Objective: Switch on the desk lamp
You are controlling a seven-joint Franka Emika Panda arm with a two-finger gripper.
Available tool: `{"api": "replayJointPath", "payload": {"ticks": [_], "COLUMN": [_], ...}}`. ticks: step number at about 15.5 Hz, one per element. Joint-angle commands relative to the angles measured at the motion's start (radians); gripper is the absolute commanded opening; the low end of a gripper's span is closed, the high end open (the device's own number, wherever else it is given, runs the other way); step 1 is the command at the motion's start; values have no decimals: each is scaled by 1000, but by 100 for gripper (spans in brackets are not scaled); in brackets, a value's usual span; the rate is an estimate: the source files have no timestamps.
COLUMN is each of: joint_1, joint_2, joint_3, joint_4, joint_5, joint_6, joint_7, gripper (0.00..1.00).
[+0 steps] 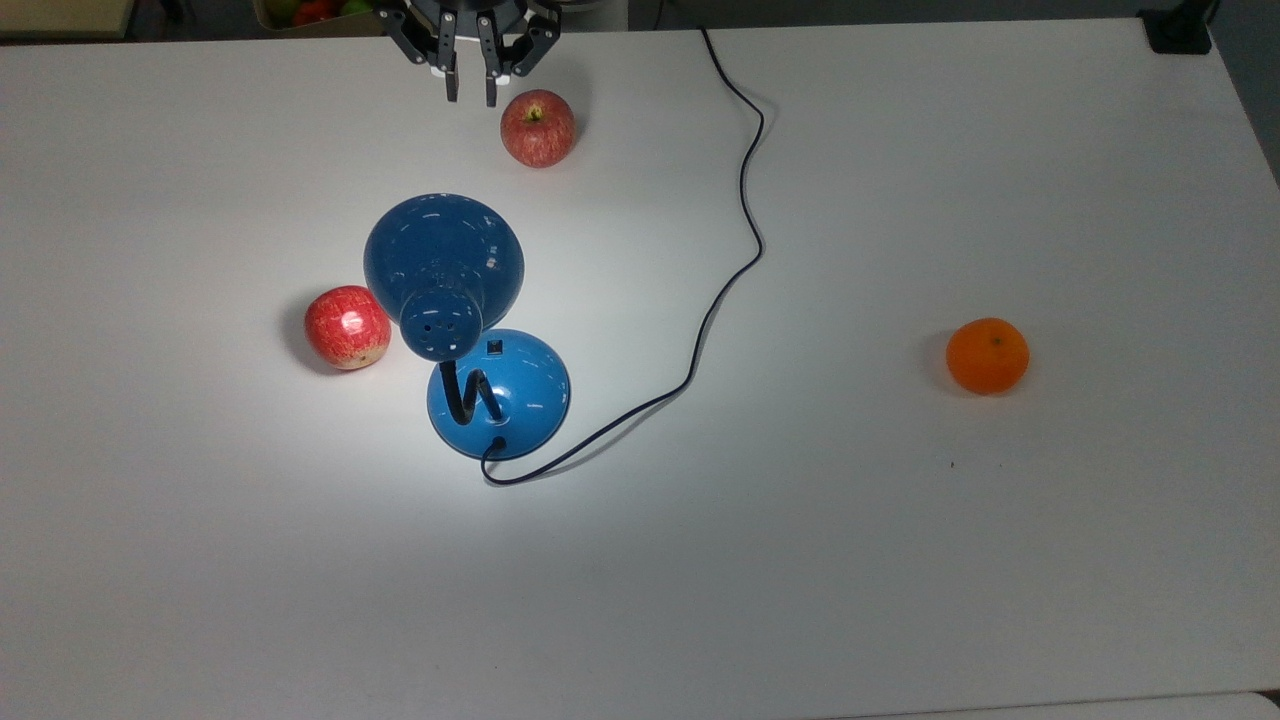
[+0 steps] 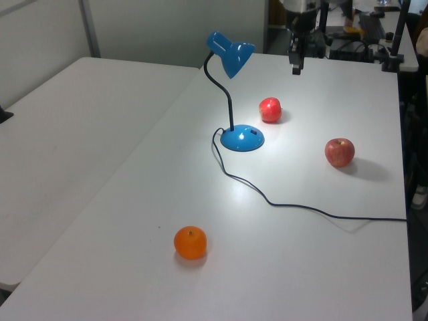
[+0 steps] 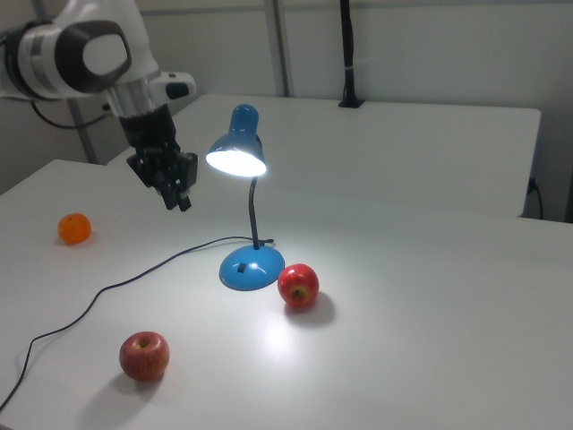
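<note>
**Lamp lit, gripper clear at the far edge**

Near the table's far edge in the top view, my gripper (image 1: pixel 469 90) hangs above the white table (image 1: pixel 900 550), holding nothing, fingers a little apart. It is well apart from the desk lamp (image 1: pixel 497 390), with a red apple (image 1: pixel 538 127) just beside it.

The desk lamp stands toward the middle of the table, nearer the top view's left edge. Its shade (image 3: pixel 236 154) glows in the right view, and a bright pool lies on the table around the base. I judge the switching done.

To finish well I'd keep my gripper high and away from the shade and the black gooseneck (image 2: pixel 224 93), and not snag the cord (image 1: pixel 740 215) that runs off the far edge. If another press were needed, I'd come straight down on the small black switch (image 1: pixel 494 347) with my fingertips, lightly, so the base doesn't slide.

A second apple (image 1: pixel 346 327) sits just beside the base. An orange (image 1: pixel 987 355) lies well apart, toward the top view's right edge.

No brand, label or writing that I can read.
</note>
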Motion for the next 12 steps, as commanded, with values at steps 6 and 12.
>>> {"api": "replayJointPath", "payload": {"ticks": [6,12], "joint_1": [3,-5], "joint_2": [-44,-44], "joint_3": [3,2], "joint_4": [67,73], "joint_5": [24,24], "joint_6": [-145,-156], "joint_7": [-2,2], "gripper": [100,100]}}
